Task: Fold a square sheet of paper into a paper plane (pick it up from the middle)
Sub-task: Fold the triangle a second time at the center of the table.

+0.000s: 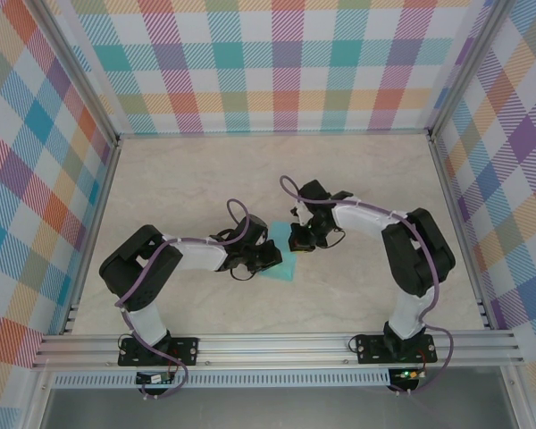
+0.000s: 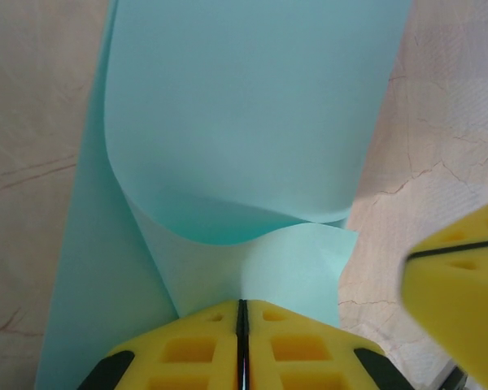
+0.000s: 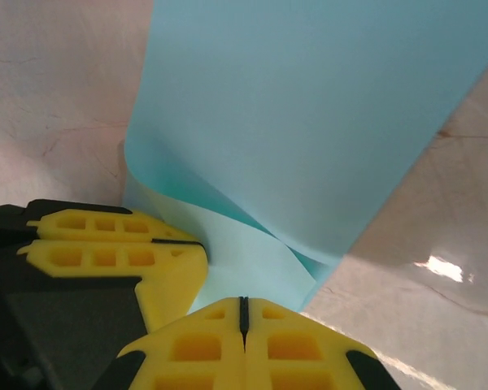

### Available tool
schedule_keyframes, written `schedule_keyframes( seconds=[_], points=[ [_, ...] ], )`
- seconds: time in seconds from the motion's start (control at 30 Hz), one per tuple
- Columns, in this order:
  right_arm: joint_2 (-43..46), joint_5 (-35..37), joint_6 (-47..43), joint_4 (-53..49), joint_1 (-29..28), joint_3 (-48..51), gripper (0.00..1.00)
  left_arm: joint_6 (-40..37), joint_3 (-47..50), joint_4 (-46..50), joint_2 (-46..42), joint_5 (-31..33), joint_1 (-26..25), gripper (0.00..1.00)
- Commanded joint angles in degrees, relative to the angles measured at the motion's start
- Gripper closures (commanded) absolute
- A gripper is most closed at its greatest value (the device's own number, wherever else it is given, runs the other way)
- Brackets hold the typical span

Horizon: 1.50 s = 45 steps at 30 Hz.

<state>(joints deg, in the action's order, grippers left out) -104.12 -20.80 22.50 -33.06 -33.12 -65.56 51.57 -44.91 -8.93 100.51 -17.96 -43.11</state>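
Square sheet of paper [image 1: 284, 264] sits mid-table [image 1: 366, 179], slightly toward the near edge, between the two grippers. It is turquoise and unmarked.

Left gripper [image 1: 268, 257] comes in from the left. In the left wrist view its yellow fingers [image 2: 187, 349] are pressed together, seam hairline thin, and the sheet's [image 2: 244, 122] near edge runs into the seam at the tips [image 2: 242, 307], so it looks pinched. The sheet curls up and over from there, the top layer bowed above the lower one.

Right gripper [image 1: 300, 241] comes in from the right, just beside the left one. In the right wrist view its jaws are also fully together [image 3: 244, 302] but clear of the sheet's [image 3: 309, 106] edge, and the paper rises in a curve away from the tips.

The left gripper [image 3: 197, 244] shows close at left in the right wrist view. The right gripper [image 2: 423, 260] shows at right in the left wrist view. The two grippers are near each other but apart.
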Motion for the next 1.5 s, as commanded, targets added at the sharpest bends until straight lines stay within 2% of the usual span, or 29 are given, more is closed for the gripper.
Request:
schedule_keyframes(
  seconds=[0.0, 0.3, 0.57, 0.73, 1.13, 1.37, 1.47],
  points=[
    [-2.33, -3.63, 0.88, 1.54, -0.54, 0.14, 1.0, -0.5, -0.23, 4.86, 2.26, 1.15, -1.18, 0.91],
    [-6.09, 1.65, -0.92, 0.2, -0.45, 1.37, 1.0, -0.51, -0.03, 5.23, 1.73, 1.26, -1.11, 0.91],
    [-7.9, 6.04, -2.29, -1.87, -0.5, 1.49, 1.0, -3.42, -2.25, 4.45, -2.4, 0.67, -1.18, 0.91],
    [-8.47, 7.15, -2.19, -2.04, -0.44, 1.71, 1.0, -6.19, -3.93, 7.44, -1.77, 3.27, -1.01, 0.91],
    [-9.91, 9.32, -2.5, -3.02, -0.45, 1.92, 1.0, -6.04, -4.05, 10.5, 2.54, 7.9, -0.57, 0.91],
    [-11.11, 11.54, -2.7, -4.35, -0.44, 2.19, 1.0, -6.76, -6.17, 15.74, 2.22, 11.08, 1.05, 0.88],
    [-11.04, 11.66, -2.81, -4.12, -0.45, 2.45, 1.0, -7.64, -7.63, 17.17, 3.1, 10.43, 2.27, 0.88]
  ],
)
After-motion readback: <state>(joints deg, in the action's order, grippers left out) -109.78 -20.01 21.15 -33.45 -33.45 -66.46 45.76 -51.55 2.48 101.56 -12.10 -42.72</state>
